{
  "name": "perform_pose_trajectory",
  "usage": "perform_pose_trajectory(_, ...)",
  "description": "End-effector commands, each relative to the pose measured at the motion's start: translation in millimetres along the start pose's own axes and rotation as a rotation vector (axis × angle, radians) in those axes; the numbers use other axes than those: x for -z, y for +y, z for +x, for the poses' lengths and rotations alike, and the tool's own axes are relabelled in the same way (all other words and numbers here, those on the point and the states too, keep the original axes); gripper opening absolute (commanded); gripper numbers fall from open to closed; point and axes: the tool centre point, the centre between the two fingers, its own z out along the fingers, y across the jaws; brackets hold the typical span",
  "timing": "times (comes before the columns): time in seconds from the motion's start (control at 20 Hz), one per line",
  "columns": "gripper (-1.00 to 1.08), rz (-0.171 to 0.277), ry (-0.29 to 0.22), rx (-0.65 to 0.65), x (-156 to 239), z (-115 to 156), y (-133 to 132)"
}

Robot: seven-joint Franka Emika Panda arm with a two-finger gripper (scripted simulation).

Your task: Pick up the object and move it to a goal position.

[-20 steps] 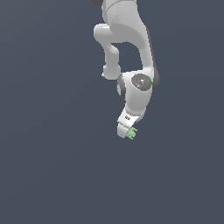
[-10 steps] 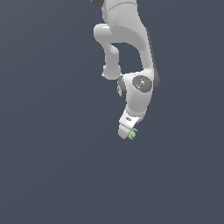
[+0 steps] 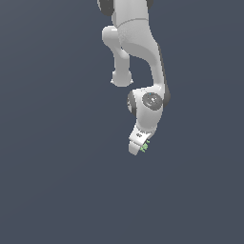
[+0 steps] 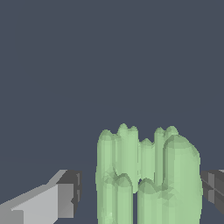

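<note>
And here's the white arm [image 3: 143, 57] reaching down over a flat dark grey surface [image 3: 57, 181], the hand [image 3: 139, 147] at its low tip. Wrist view: the light-green object [image 4: 146, 177] sits between the fingers [image 4: 65, 194], one touching, the other with a gap — gripped or not, cannot tell.

Pale translucent green lumpy object [image 4: 146, 177], white robot arm [image 3: 138, 47] with dark joint cap, white gripper [image 3: 138, 145], dark grey fingertips [image 4: 72, 190], flat slate-blue background
</note>
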Motion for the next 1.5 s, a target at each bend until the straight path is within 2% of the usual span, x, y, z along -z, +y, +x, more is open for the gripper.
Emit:
perform_pose_trajectory(0.0,1.00,-0.001,0.001,0.000,-3.8,0.8,0.7)
perform_pose_trajectory(0.05,1.00,-0.001,0.001,0.000,-4.0,0.9,0.8)
perform_pose_trajectory(0.1,-1.00,-0.001,0.001,0.000,-4.0,0.9,0.8)
perform_pose_trajectory(0.85,-1.00,-0.003,0.002,-0.001,2.6,4.1,-5.0)
perform_pose_trajectory(1.1,-1.00,-0.003,0.001,0.000,20.4,15.2,-25.6)
perform_pose_trajectory(1.45,-1.00,-0.003,0.000,0.000,63.6,42.8,-74.4)
